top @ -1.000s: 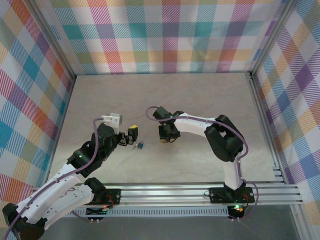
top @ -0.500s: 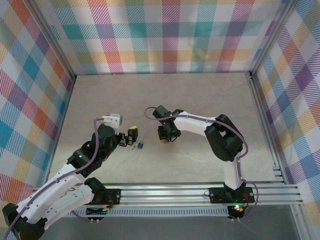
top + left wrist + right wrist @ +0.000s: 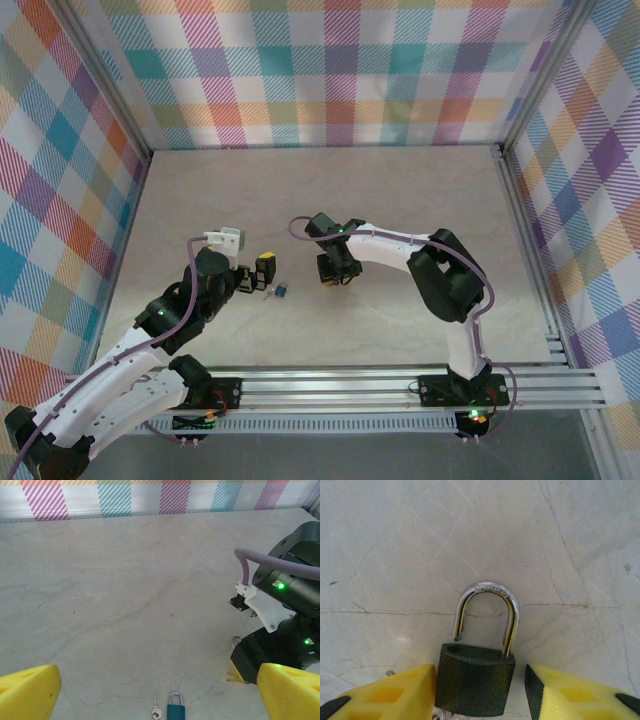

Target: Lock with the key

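The lock (image 3: pixel 475 680), a dark padlock with its silver shackle sprung open, lies flat on the table. My right gripper (image 3: pixel 480 680) straddles its body: the left finger (image 3: pixel 395 695) touches it, while the right finger (image 3: pixel 570 695) stands off with a gap. Something silvery pokes out under the lock's base; I cannot tell what it is. A small silver key (image 3: pixel 156 710) lies beside a tiny teal padlock (image 3: pixel 175 709), both just ahead of my wide-open, empty left gripper (image 3: pixel 160 692). From above, that pair (image 3: pixel 277 291) lies between the left gripper (image 3: pixel 258 275) and right gripper (image 3: pixel 333 275).
Plaid walls (image 3: pixel 330 70) close in the beige stone-look table (image 3: pixel 330 190) on three sides. An aluminium rail (image 3: pixel 400 385) runs along the near edge. In the left wrist view the right arm's black wrist (image 3: pixel 285 630) stands at the right, with the dark lock's shackle (image 3: pixel 234 641) beside it.
The right wrist has edged slightly, staying over the dark lock. The left arm, the key and the teal padlock have not moved.
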`<state>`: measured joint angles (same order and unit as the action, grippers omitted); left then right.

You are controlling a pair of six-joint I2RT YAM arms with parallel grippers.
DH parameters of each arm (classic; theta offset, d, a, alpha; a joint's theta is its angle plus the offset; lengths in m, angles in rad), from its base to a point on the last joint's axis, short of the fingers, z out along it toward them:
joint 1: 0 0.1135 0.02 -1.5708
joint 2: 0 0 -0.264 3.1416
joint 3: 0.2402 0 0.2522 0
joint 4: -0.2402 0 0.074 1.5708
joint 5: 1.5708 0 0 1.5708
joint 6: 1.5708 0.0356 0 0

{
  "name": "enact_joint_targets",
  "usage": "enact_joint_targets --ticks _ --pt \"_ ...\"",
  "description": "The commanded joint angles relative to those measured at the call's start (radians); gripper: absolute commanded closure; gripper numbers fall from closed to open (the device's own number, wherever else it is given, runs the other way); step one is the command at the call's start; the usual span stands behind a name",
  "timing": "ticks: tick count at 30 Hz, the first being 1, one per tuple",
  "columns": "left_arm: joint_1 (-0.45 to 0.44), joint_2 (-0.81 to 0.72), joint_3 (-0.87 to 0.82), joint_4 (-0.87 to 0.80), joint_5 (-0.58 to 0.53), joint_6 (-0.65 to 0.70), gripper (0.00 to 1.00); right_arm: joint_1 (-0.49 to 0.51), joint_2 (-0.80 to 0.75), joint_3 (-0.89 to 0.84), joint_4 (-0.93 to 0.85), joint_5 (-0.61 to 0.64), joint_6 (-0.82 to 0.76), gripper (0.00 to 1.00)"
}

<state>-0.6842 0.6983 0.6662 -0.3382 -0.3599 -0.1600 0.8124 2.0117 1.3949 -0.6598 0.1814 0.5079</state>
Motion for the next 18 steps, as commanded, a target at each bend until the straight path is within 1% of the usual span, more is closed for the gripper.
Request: enact_joint_targets --ticks 1,8,11,15,18 --pt "0.011 -0.004 0.01 -0.001 -0.014 0.013 0.0 0.01 0.047 0.023 -0.029 -0.011 0.005 0.5" --pt "0.01 -0.003 0.01 -0.001 -0.016 0.013 0.0 0.008 0.068 0.026 -0.029 -0.009 -0.003 0.6" --pt "0.01 -0.003 0.01 -0.001 -0.016 0.013 0.0 0.007 0.064 0.021 -0.032 -0.005 -0.012 0.66" --pt "0.01 -0.001 0.011 -0.002 -0.014 0.011 0.0 -0.001 0.032 0.002 -0.017 -0.014 -0.038 0.75" --pt "0.009 0.001 0.012 -0.004 -0.013 0.009 0.0 -0.007 -0.012 -0.019 0.004 -0.023 -0.06 0.78"
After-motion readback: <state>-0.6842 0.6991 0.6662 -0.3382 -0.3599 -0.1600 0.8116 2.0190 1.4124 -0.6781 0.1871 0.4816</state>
